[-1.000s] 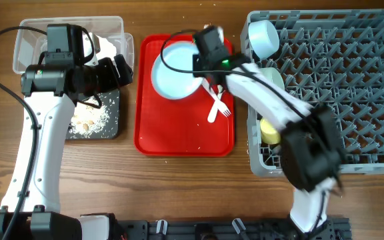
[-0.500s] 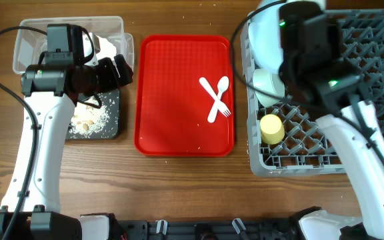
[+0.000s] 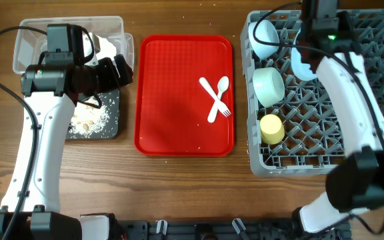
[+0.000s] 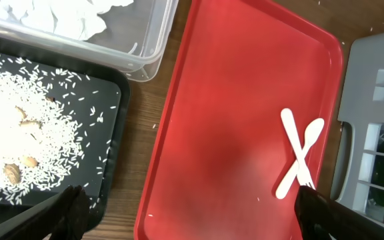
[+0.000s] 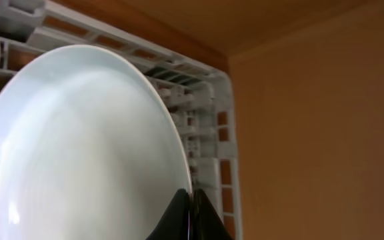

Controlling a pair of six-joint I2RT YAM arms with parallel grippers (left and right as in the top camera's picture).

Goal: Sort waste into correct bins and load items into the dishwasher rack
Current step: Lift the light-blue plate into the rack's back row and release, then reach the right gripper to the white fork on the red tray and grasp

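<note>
Left pincer [image 3: 121,70] was seen from overhead with its jaws spread wide and nothing between them. It hung where the clear plastic rectangular tub [image 3: 29,40] meets the shallow black rectangular tray [image 3: 112,113], on the side toward the flat red tray [image 3: 172,100]. The crumpled white paper napkin [image 3: 105,45] lay in the tub, and the whitish rice-like food scraps [image 3: 85,121] were spread in the black tray. The white plastic fork [image 3: 207,87] and white plastic spoon [image 3: 223,84] lay crossed on the red tray. The right pincer [image 3: 310,50] was closed on the pale blue round plate [image 3: 300,65], held on edge over the far part of the large grey plastic dishwasher rack [image 3: 352,100]. Along the rack's left side sat the pale blue bowl [image 3: 264,39], the pale green bowl [image 3: 269,85] and the small yellow cup [image 3: 271,128]. All of it was carried by the wooden surface [image 3: 179,187].

From the left wrist, the left pincer [image 4: 192,212] was shown by dark fingertips [image 4: 72,213] far apart at the lower corners. The napkin [image 4: 52,13], scraps [image 4: 19,140], red tray [image 4: 239,100], fork [image 4: 289,123] and spoon [image 4: 315,130] were seen below it.

From the right wrist, the right pincer [image 5: 189,212] was seen pinched shut on the plate's [image 5: 79,147] rim, with the rack [image 5: 202,113] behind. Whether the plate touched the pegs could not be told.
</note>
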